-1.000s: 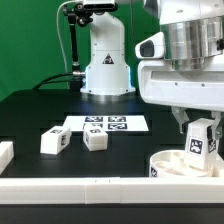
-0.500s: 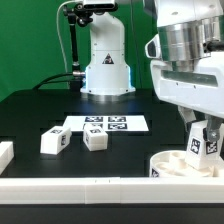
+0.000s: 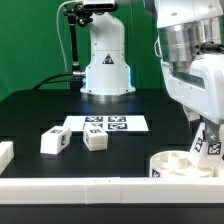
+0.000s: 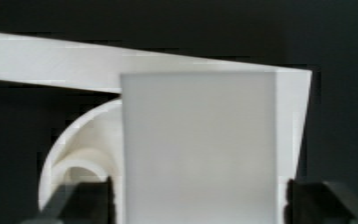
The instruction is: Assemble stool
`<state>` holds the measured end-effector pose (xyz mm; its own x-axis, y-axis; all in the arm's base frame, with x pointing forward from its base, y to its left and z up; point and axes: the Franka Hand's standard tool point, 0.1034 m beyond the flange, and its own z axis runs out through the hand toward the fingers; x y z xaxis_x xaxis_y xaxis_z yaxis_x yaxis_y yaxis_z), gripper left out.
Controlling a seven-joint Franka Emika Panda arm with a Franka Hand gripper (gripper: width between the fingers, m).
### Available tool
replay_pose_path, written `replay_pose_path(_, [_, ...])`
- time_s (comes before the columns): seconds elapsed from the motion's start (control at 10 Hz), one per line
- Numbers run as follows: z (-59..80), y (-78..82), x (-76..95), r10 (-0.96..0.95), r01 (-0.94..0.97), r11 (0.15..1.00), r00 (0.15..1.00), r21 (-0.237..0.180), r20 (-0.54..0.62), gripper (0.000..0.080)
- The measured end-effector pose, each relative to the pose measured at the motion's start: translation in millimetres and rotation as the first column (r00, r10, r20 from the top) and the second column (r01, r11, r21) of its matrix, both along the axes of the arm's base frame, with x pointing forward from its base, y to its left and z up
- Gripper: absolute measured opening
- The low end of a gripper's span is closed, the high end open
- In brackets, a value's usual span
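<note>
My claw (image 3: pixel 207 134) has opened around one white stool leg (image 3: pixel 208 146), which stands in the seat disc (image 3: pixel 178 166) at the exterior view's right. A second leg (image 3: pixel 54 141) and a third leg (image 3: pixel 95 140) lie well apart from it, near the marker board (image 3: pixel 106 124). The released leg looks slightly tilted and hides its socket from my wrist camera. Pressing down misaligned could catch the rim, jam the leg askew, or shove the disc.
</note>
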<state>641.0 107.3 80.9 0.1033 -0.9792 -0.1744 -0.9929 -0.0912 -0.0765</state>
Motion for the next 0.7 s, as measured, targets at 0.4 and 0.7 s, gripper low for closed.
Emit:
replay_pose_path(0.4, [18.6,11.2,3.8,0.088,-0.088,0.996,0.996,0.000,0.033,0.0647])
replay_pose_path(0.7, [19.6,14.9,2.7,0.178,-0.178,0.984,0.983,-0.008,0.050,0.0648])
